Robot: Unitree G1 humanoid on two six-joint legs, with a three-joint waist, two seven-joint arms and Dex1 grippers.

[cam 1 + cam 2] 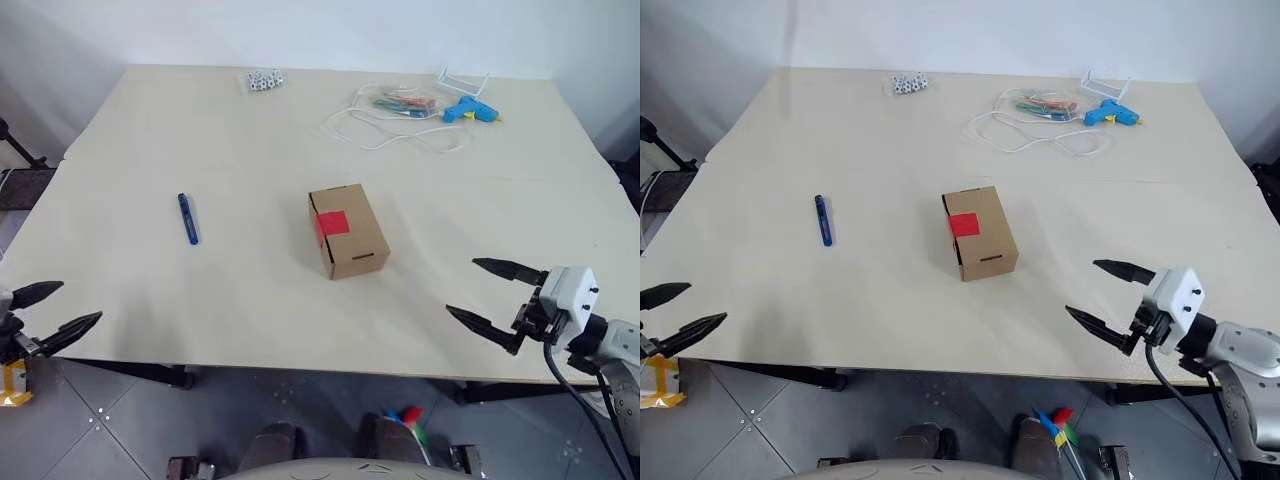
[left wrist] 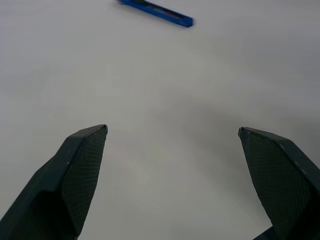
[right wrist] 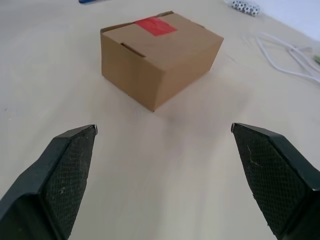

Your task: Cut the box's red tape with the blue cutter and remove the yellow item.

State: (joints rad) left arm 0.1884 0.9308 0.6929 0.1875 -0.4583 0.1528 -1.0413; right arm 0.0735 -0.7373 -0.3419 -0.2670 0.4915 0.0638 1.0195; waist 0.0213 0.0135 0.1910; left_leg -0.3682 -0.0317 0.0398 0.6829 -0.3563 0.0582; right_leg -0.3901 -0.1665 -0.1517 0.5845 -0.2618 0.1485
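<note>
both arms are waiting at the near edge of the table [image 1: 150, 330], nothing in hand. the left gripper [image 1: 55, 310] is sitting at the lower left of the frame with its two black fingers spread wide and empty, and the right gripper [image 1: 497, 297] at the lower right is gaping the same way, aiming toward the box [image 1: 348, 230].

the blue cutter [image 1: 188, 218] is lying flat left of centre, well apart from the box, so fetching it looks like the step in hand. the left arm is the nearer one; it should be coming down across the slim handle, pinching mid-length so the blade end stays free. a grab at the tip could be spinning it on the smooth top.

the box is resting in the middle of the frame, flaps closed, the red tape [image 1: 332, 222] sealing the seam on top, slot cutout facing the near side. whatever is inside is hidden; the yellow item can't be confirmed.

far upper right, a light-blue glue gun [image 1: 469, 111] and a white cord [image 1: 385, 135] are lying well clear.
</note>
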